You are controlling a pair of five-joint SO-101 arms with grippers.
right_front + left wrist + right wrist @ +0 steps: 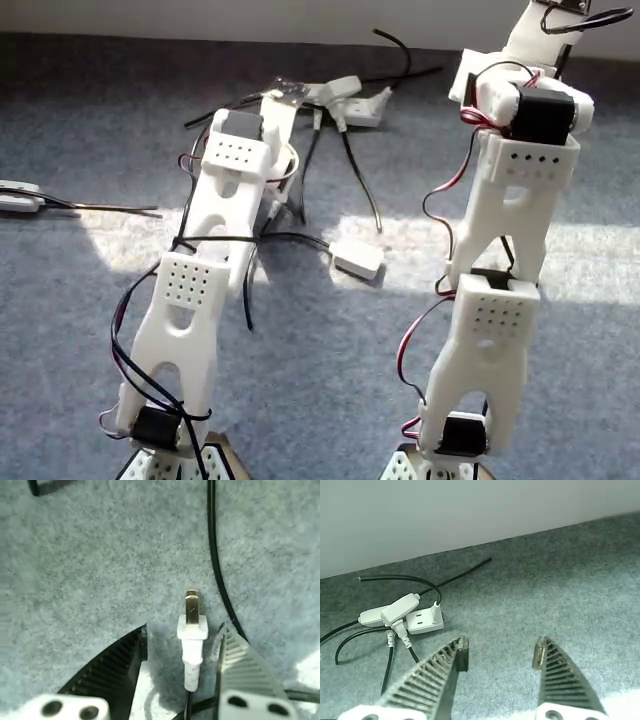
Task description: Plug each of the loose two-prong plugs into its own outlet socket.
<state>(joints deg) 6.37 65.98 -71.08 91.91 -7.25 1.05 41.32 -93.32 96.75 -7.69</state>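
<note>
One white plug (192,630) with brass prongs lies between the spread jaws of the left gripper (183,631); the right gripper (500,651) gapes wide.

Grey carpet (80,330): white outlet sockets (422,622), plug (192,630), black cords (362,195) lying on it.

Two arms (190,300), one loose two-prong plug (192,625), five white outlet sockets (357,258).

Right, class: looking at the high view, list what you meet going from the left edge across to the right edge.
white block at the left edge → left arm → white block in the sunlit patch → right arm. The socket cluster near the wall is left out, as it overlaps others.
</note>
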